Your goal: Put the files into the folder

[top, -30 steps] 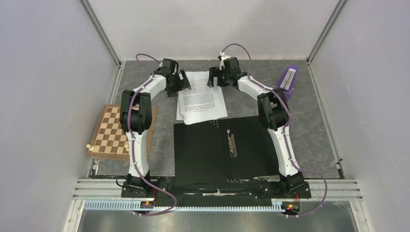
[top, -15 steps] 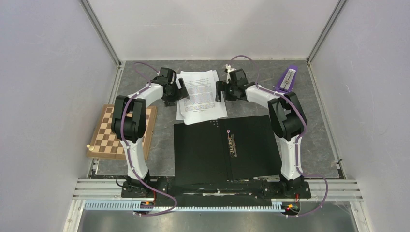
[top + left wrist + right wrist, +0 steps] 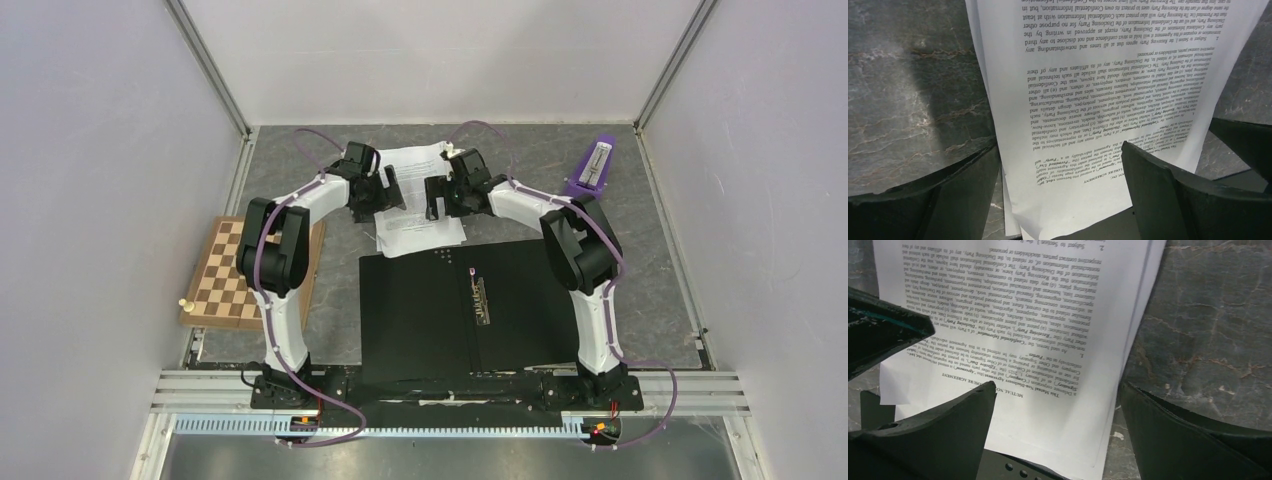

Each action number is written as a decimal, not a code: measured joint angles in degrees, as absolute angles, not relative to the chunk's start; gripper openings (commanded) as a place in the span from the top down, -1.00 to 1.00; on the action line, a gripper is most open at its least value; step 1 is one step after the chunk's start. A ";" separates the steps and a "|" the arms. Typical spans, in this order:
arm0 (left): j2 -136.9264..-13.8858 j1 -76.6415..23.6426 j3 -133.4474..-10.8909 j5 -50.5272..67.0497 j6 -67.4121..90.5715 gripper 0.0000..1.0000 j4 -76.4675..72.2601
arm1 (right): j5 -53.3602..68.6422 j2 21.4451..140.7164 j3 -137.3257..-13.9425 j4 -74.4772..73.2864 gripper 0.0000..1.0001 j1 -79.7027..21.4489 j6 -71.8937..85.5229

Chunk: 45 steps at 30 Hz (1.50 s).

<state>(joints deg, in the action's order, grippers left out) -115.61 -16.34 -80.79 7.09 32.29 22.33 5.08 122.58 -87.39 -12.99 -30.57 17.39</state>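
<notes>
- Top external view: I see the files lying as a loosely fanned stack on the table, just beyond the far edge of the folder.
- The near edge of the stack reaches the folder's far edge. None of the sheets lies inside it.
- The folder lies open and flat, black inside facing up, with its metal spine clip right of centre.
- My left gripper is down at the left side of the stack, jaws spread wide and holding nothing.
- My right gripper faces it from the right side of the stack, jaws just as wide apart and also empty.
- Left wrist view: the printed sheets run between my two fingers. One finger is over bare table, the other over the top sheet's print. I cannot tell whether either touches the paper.
- Right wrist view: one finger is over the top sheet, the other over the marbled grey table beside the stack.
- A chessboard sits at the table's left edge and a purple object at the far right, both well apart from the papers.
</notes>
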 measured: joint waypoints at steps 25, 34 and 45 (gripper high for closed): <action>-134.32 -12.14 -110.65 7.90 28.16 -0.94 30.96 | 9.67 141.78 -113.73 -7.88 -0.96 -25.58 14.83; -133.62 -12.05 -108.99 7.60 27.73 -0.85 29.34 | 10.33 141.93 -112.92 -5.72 -0.96 -25.39 14.98; -131.79 -9.21 -104.47 14.20 27.75 -0.15 27.16 | 15.92 141.34 -111.31 -4.27 -0.96 -23.88 15.03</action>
<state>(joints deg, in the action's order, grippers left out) -131.79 -9.21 -104.47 14.20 27.75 27.16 15.92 141.34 -111.31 -4.27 -23.88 15.03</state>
